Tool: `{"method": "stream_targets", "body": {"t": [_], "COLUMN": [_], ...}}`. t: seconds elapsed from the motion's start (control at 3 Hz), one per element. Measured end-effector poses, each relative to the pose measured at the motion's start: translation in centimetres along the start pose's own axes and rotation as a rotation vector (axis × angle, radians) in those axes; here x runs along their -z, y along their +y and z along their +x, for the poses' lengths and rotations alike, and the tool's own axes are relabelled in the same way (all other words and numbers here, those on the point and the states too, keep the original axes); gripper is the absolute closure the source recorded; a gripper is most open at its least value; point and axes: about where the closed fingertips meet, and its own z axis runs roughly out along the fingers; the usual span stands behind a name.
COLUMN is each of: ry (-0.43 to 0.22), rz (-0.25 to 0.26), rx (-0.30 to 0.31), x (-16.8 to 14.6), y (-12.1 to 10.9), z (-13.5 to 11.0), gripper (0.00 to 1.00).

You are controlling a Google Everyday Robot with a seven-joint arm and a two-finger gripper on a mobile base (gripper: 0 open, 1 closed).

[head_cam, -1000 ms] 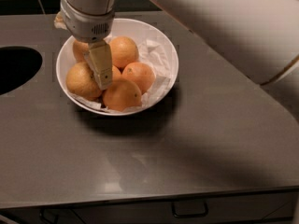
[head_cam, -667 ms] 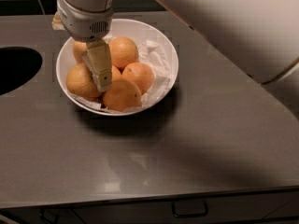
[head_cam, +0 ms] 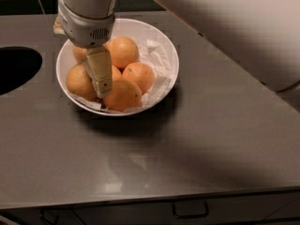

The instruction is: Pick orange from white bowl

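the gripper [head_cam: 102, 92] is over the white bowl [head_cam: 167, 46], above the orange [head_cam: 124, 96] at its front, among other fruits [head_cam: 123, 50] on paper [head_cam: 153, 51]; whether it grips anything cannot be told.

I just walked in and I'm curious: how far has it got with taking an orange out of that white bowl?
Done: the gripper is over the white bowl, above the orange. In hand: lining up a grasp, though no firm hold shows. Left: gripping it and lifting it out, as the orange lies in the bowl.
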Motion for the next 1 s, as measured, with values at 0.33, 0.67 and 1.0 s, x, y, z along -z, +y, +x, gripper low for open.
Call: {"method": "stream_targets", "body": {"t": [0.33,0.67,1.0], "ry": [0.011,0.004,-0.012], "rz": [0.03,0.044,0.012], "rx": [-0.024,-0.047,-0.036], "x": [-0.57,-0.94,-0.73], "y": [-0.2,-0.57,-0.49], "z": [0.6,0.89,0.46], "gripper": [0.18,0.19,0.16]}}
